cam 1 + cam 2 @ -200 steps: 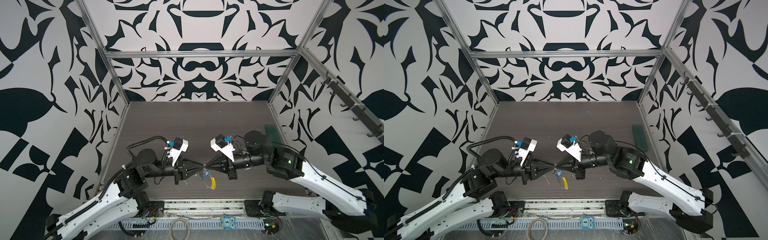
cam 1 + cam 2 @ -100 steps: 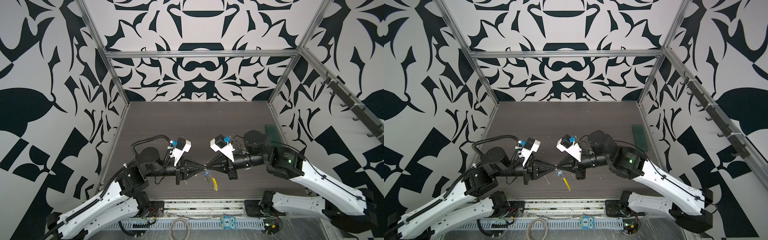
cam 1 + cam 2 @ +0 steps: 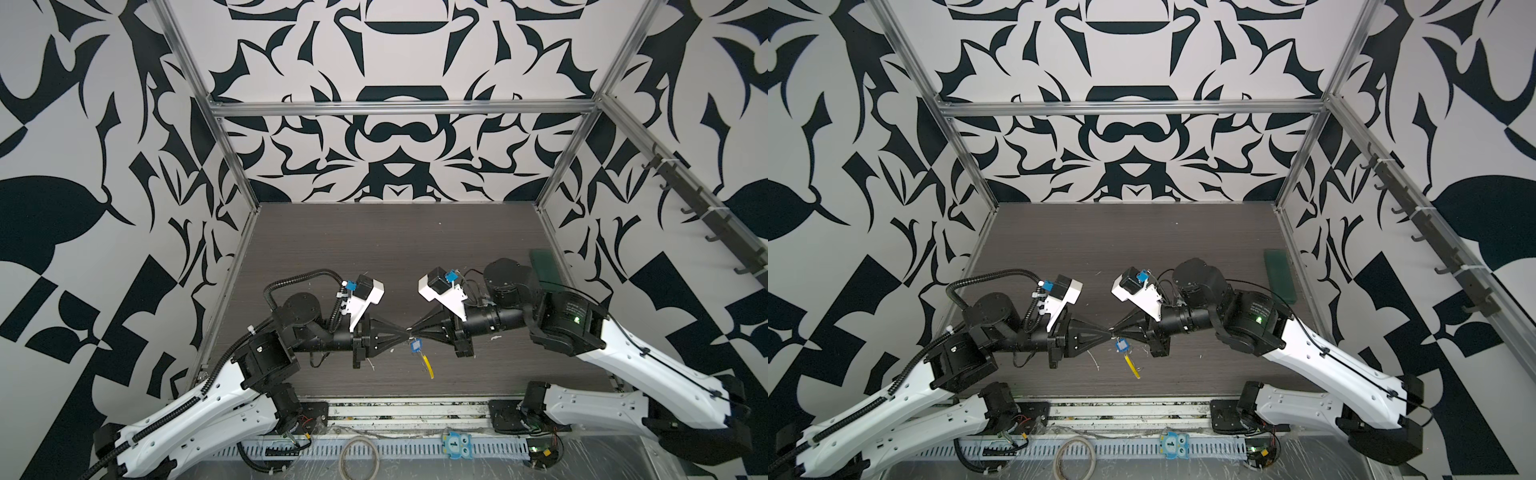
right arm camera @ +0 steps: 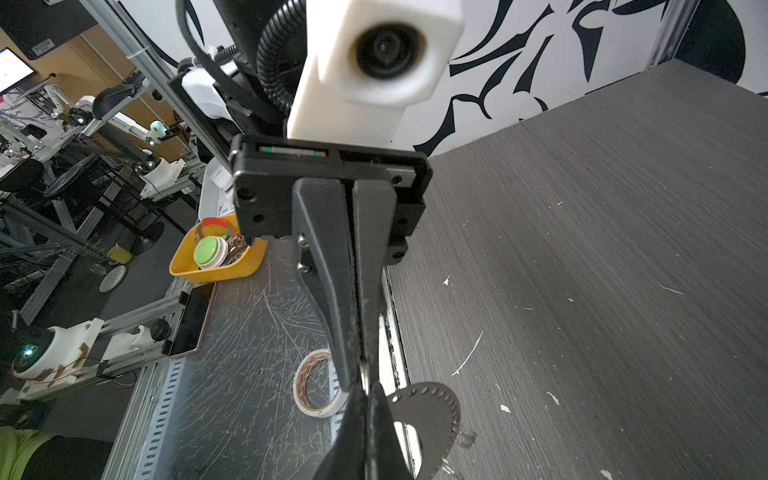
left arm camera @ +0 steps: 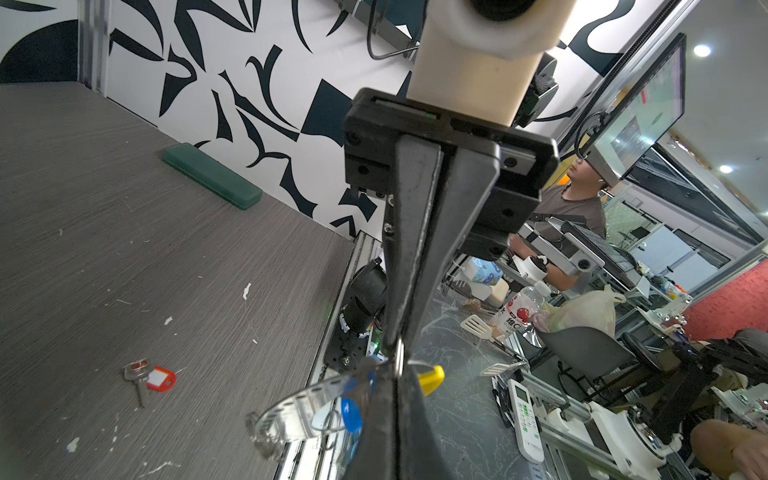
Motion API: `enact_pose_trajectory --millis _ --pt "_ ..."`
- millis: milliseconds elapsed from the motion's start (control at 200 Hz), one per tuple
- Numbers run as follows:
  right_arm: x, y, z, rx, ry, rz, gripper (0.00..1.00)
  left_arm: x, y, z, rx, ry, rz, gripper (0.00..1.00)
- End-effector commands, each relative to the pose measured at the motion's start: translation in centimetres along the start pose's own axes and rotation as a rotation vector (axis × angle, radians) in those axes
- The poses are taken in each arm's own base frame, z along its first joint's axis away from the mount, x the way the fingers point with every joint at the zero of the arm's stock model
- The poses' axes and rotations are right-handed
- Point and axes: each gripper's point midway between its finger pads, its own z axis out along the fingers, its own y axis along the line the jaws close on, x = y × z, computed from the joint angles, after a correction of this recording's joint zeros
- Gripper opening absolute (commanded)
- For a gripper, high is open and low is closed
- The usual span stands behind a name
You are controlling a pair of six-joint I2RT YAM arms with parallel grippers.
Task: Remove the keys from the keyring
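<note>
**Item 1, left pincer** (image 3: 404, 331). Reached in level from the left of both top views. Its jaws were fully closed, tip to tip with the right pincer, above the front middle of the counter (image 3: 374, 249). The tips sat at the small metal ring (image 5: 399, 353). Whether they gripped that ring or only pressed against it could not be told.

**Item 2, right pincer** (image 3: 412, 331). Reached in level from the right, jaws closed. In the left wrist view its tips pinched the same small metal ring, so it had hold of the keyring.

**Item 3, keyring** (image 5: 299, 405). Grey, floppy, perforated loop. It was held clear of the counter and hung below the meeting tips. Its yellow section (image 3: 428, 365) drooped toward the counter's front edge.

**Item 4, blue key** (image 3: 415, 345). On the keyring, dangling just under the tips and beside the yellow section. It showed in both top views.

**Item 5, red key** (image 5: 160, 379). Off the keyring and lying flat on the counter, white label window up, with a silver metal key touching it. It lay well apart from both pincers and was seen in the left wrist view only.

**Item 6, green case** (image 3: 1279, 274). Flat on the counter beside the right wall, well apart from the pincers.

**Item 7, tape roll** (image 4: 316, 386). Lay on the scratched metal ledge in front of the counter.
</note>
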Motion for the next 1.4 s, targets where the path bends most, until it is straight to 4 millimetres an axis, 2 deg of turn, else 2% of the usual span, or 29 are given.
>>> enact_pose_trajectory --millis 0,75,220,440,560,760,1020,1395 --pt "-2.7 0.6 -1.4 0.025 -0.099 -0.063 0.2 -1.7 -0.8 -0.7 -0.006 -0.053 0.025 0.0" --pt "-3.1 0.1 -2.0 0.068 -0.145 -0.054 0.38 -2.1 -0.5 -0.9 -0.032 -0.079 0.027 0.0" --pt "-2.8 -1.0 -2.7 0.141 -0.208 -0.027 0.55 -2.9 0.3 -1.7 -0.098 -0.147 0.034 0.0" --pt "-1.3 -2.8 -2.5 0.228 -0.278 -0.009 0.6 -3.8 2.1 -2.2 -0.199 -0.222 0.035 0.0" --pt "-0.5 -3.6 -1.7 0.253 -0.277 -0.011 0.63 -4.0 3.0 -2.0 -0.237 -0.231 0.027 0.0" --pt "0.4 -5.2 -0.5 0.327 -0.26 -0.028 0.62 -4.1 3.4 -2.0 -0.25 -0.244 0.022 0.0" --pt "0.7 -5.9 1.0 0.351 -0.217 -0.038 0.5 -4.2 3.8 -2.4 -0.275 -0.262 0.008 0.0" --pt "0.1 -5.7 1.3 0.368 -0.211 -0.055 0.31 -4.1 4.4 -2.5 -0.301 -0.267 -0.012 0.0"
